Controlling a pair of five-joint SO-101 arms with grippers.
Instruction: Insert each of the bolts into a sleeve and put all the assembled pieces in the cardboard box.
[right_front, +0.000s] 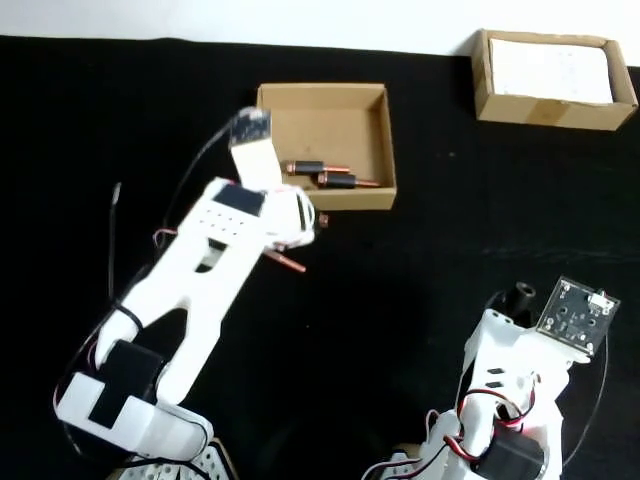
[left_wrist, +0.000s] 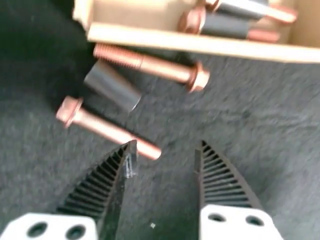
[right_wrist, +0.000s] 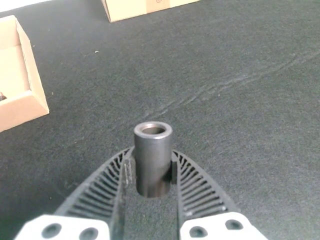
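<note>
My left gripper (left_wrist: 165, 152) hangs open just above the black mat, in front of the cardboard box (left_wrist: 200, 44). One copper bolt (left_wrist: 107, 129) lies by its left finger tip. Beyond it lie a loose dark sleeve (left_wrist: 111, 86) and a second bolt (left_wrist: 150, 65) along the box wall. Two assembled pieces (right_front: 330, 174) lie inside the cardboard box (right_front: 372, 120). My right gripper (right_wrist: 152, 160) is shut on an upright dark sleeve (right_wrist: 152, 157) with its bore facing up. In the high view this sleeve (right_front: 522, 295) sits at the lower right, far from the box.
A second cardboard box (right_front: 550, 75) with a white sheet inside stands at the back right. The black mat (right_front: 420, 260) between the two arms is bare. The left arm's white body (right_front: 210, 270) covers part of the loose parts from above.
</note>
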